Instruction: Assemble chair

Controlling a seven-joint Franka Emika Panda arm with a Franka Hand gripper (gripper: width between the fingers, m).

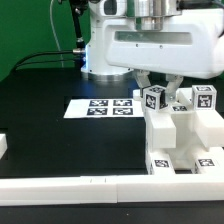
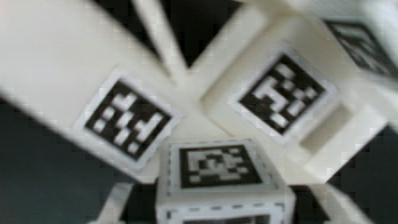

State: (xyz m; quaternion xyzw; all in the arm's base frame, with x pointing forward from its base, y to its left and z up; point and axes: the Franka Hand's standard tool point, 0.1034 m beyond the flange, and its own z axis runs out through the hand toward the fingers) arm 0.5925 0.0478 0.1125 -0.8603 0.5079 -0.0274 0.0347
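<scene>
My gripper hangs over the left end of the partly built white chair at the exterior view's right. Its fingers stand on either side of a small white tagged chair piece and look shut on it. That piece sits at the top of the chair's left block. In the wrist view the same piece lies between my fingers, with larger tagged chair slabs close behind it, all blurred. Another tagged part stands at the far right.
The marker board lies on the black table left of the chair. A long white rail runs along the front edge. A small white block shows at the left edge. A green curtain and cables are behind.
</scene>
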